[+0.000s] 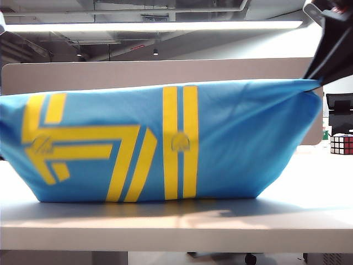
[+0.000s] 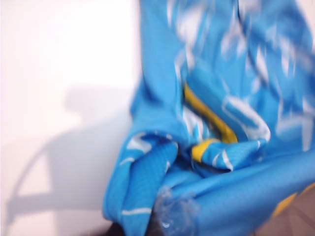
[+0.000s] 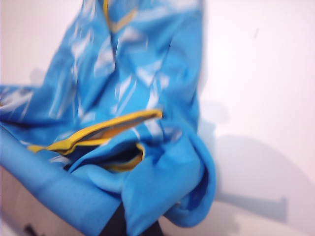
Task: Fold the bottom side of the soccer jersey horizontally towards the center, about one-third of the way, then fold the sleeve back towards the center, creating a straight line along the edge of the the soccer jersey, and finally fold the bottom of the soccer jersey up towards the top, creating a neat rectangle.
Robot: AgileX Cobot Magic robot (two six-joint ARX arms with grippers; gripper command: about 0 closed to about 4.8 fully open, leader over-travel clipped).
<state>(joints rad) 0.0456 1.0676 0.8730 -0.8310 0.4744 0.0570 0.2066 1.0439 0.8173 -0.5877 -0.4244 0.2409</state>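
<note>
Two clamped tools [image 2: 162,223] [image 3: 130,228], soccer jersey [image 1: 231,138] aloft.

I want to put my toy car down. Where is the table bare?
Bare strips: the table's front edge below the soccer jersey, and the right side between it and the Rubik's cube. The middle is crowded: the left gripper and right gripper, both shut, hold the jersey up like a curtain.

— Any text I can read from here?
— On the soccer jersey [image 1: 231,138], big yellow block marks, possibly a "7", and a small yellow crest; I can't make out lettering. No other labels legible.
</note>
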